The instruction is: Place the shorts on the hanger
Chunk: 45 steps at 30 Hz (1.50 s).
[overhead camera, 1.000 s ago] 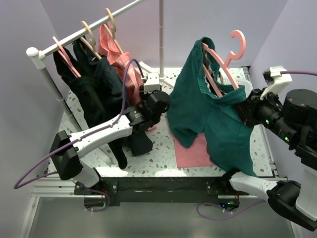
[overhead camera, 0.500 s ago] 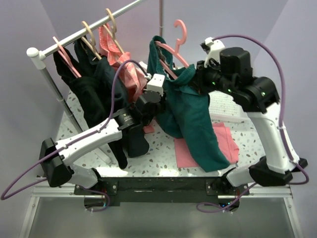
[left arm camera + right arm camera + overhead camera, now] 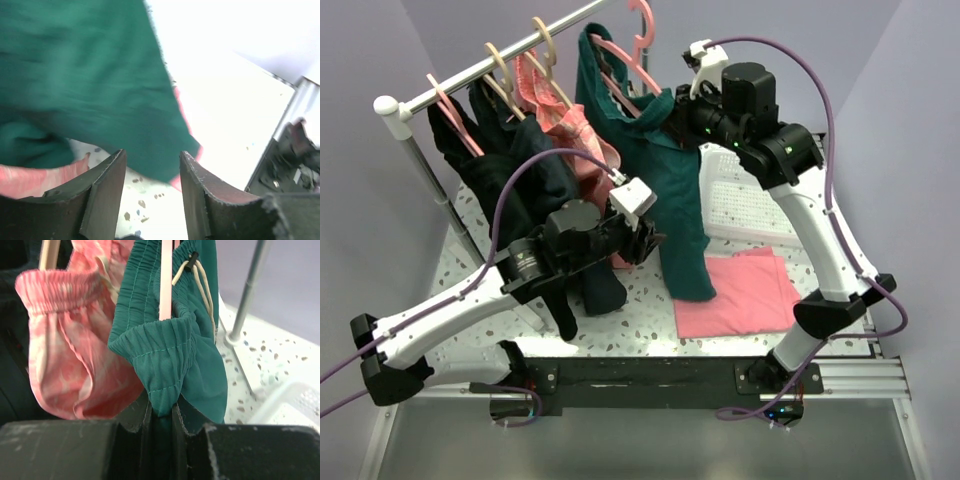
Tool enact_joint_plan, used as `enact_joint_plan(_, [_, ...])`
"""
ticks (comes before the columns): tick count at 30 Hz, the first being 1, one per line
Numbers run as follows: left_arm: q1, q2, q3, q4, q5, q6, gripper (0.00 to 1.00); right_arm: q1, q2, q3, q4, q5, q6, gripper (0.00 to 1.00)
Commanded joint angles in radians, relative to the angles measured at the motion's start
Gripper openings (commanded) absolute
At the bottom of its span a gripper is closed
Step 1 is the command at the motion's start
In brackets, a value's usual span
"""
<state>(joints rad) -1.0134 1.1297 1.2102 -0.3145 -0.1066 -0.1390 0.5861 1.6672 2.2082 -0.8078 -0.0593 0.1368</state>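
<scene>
Hanging stage: the right gripper (image 3: 161,412) is clamped on the waistband of the shorts (image 3: 675,190), which drape over the salmon-pink hanger (image 3: 620,57) just beside the clothes rail (image 3: 490,62). The left gripper (image 3: 152,160) is half-parted and empty, low beneath that rail. Next, likely: lift the hook over the rail.

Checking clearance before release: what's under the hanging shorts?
The pink cloth lies flat on the speckled table beneath the shorts; their leg covers its far left corner. Whether they touch cannot be told.
</scene>
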Motion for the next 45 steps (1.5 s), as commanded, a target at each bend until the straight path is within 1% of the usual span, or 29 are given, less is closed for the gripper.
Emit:
enact_joint_plan(1, [-0.008,-0.079,-0.044,-0.012,0.102,0.064,0.52,0.0,0.031,0.081,0.223,-0.06,-0.022,0.0])
enact_joint_plan(4, [-0.008,-0.1,-0.061,-0.027,0.102,0.069,0.52,-0.003,0.045,0.073,0.274,-0.066,-0.02,0.0])
enact_joint_plan(7, [-0.011,-0.117,-0.072,-0.043,0.131,0.062,0.52,-0.002,0.075,0.077,0.306,-0.077,-0.017,0.0])
enact_joint_plan(12, [-0.014,-0.172,-0.136,-0.018,0.145,0.038,0.52,0.003,0.089,0.07,0.366,-0.085,-0.011,0.0])
enact_joint_plan(17, [-0.014,-0.18,-0.156,-0.018,0.136,0.035,0.52,0.029,0.13,0.125,0.354,-0.079,-0.012,0.0])
enact_joint_plan(23, [-0.014,-0.199,-0.159,-0.026,0.154,0.024,0.52,0.052,0.219,0.215,0.325,-0.073,-0.019,0.0])
enact_joint_plan(30, [-0.017,-0.22,-0.155,-0.024,0.196,0.026,0.53,0.06,0.25,0.212,0.337,-0.048,-0.022,0.0])
enact_joint_plan(36, [-0.016,-0.219,-0.153,-0.014,0.2,0.024,0.56,0.06,0.232,0.168,0.34,-0.027,-0.028,0.0])
enact_joint_plan(37, [-0.016,-0.217,-0.153,-0.009,0.199,0.022,0.56,0.06,0.227,0.163,0.34,-0.019,-0.029,0.12])
enact_joint_plan(38, [-0.016,-0.216,-0.15,-0.009,0.196,0.019,0.56,0.061,0.224,0.159,0.337,-0.016,-0.028,0.18])
enact_joint_plan(42, [-0.016,-0.211,-0.149,0.005,0.164,0.007,0.59,0.06,0.195,0.127,0.346,-0.016,-0.025,0.34])
enact_joint_plan(43, [-0.016,-0.209,-0.149,0.008,0.153,0.003,0.59,0.06,0.186,0.114,0.349,-0.014,-0.016,0.45])
enact_joint_plan(45, [-0.016,-0.205,-0.15,0.009,0.134,-0.007,0.6,0.06,0.154,0.056,0.37,-0.007,-0.002,0.59])
